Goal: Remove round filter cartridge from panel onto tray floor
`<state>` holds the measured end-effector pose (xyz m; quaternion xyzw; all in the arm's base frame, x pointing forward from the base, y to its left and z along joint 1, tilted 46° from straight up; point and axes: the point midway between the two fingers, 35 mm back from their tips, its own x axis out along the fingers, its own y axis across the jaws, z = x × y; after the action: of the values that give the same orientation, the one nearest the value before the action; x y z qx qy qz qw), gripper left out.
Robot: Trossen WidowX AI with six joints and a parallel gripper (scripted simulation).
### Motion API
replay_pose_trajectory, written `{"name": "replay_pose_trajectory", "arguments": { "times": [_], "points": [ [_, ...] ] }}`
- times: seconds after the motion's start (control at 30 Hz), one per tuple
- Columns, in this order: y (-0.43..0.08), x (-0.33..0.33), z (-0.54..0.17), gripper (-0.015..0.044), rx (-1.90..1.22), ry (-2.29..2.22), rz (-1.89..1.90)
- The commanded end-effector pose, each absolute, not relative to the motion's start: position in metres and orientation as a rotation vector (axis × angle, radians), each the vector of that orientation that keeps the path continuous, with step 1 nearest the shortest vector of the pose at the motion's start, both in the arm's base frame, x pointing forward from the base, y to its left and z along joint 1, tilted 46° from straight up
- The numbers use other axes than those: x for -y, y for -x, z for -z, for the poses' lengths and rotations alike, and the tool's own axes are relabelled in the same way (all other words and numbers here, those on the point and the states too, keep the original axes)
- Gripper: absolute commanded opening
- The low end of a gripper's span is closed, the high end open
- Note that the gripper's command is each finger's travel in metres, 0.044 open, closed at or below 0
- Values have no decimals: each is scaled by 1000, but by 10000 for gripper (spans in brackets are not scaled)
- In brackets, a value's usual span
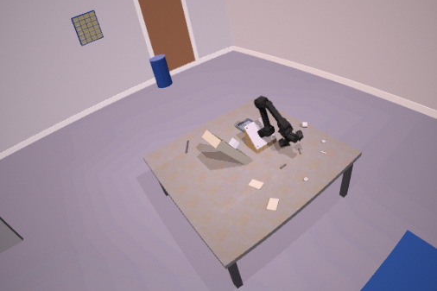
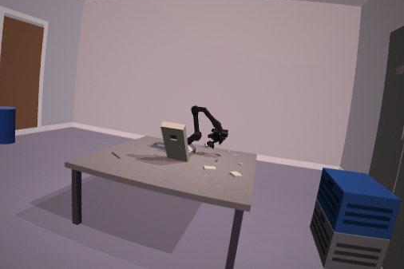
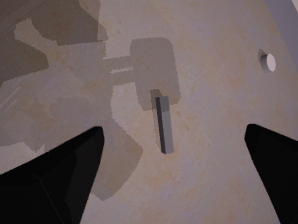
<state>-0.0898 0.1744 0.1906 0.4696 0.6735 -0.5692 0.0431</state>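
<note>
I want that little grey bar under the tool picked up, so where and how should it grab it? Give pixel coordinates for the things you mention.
Grip the grey bar (image 3: pixel 168 126) around its middle, coming straight down, with one finger on each long side. It lies flat and is narrow, and the open tool (image 3: pixel 176 132) already has a finger off to either side of it, so little turning looks needed.

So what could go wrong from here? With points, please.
The open gripper (image 1: pixel 290 143) (image 2: pixel 211 140) (image 3: pixel 176 132) hangs above a small grey bar (image 3: pixel 168 125); coming down carelessly, a finger might knock it askew. The small white disc (image 3: pixel 270 62) to one side could perhaps get bumped too if the arm swings that way.
</note>
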Motion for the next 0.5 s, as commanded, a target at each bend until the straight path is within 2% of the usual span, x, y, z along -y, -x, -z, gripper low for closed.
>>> {"name": "replay_pose_trajectory", "arguments": {
  "times": [0.0, 0.33, 0.47],
  "points": [
    [89, -175, -191, 374, -2055, -1445, 1749],
    [7, -219, -201, 111, -1745, -1961, 2234],
    [-38, -227, -204, 104, -1567, -2189, 2445]
  ]
}}
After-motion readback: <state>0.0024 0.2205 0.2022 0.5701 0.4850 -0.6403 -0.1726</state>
